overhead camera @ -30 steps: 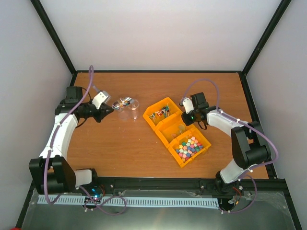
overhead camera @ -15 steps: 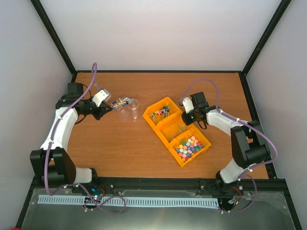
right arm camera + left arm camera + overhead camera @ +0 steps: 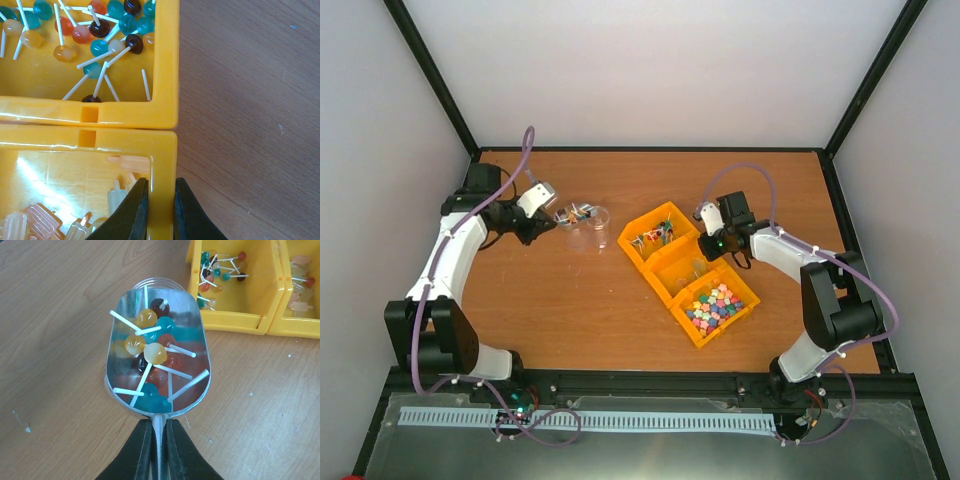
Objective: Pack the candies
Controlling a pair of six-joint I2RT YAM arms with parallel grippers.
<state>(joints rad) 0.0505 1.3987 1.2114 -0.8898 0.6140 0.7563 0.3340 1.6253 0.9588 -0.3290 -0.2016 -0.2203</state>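
Item: candies (image 3: 717,307). A heap of tiny pastel pieces in pink, yellow, green, blue and white, lying in the nearest yellow plastic bin (image 3: 692,335) of three set in a row on the brown wooden table (image 3: 570,300). Neither gripper touches them.

Item: right gripper (image 3: 160,192). Its black fingers are narrowly parted and pinch the side wall of the middle yellow bin (image 3: 162,150), one finger inside and one outside. That bin holds pale translucent ice-pop-shaped pieces (image 3: 35,220).

Item: far yellow bin (image 3: 167,60). It butts against the middle one and contains small ball lollipops on white sticks (image 3: 100,30) in teal, orange, red and dark brown.

Item: left gripper (image 3: 159,426), well apart to the left. Its fingers are pressed onto the thin handle of a shiny metal scoop (image 3: 125,310), which is loaded with a scoopful of lollipops (image 3: 155,354).

Item: clear plastic cup (image 3: 155,282). Its rim shows just past the scoop's front lip; contact cannot be told.
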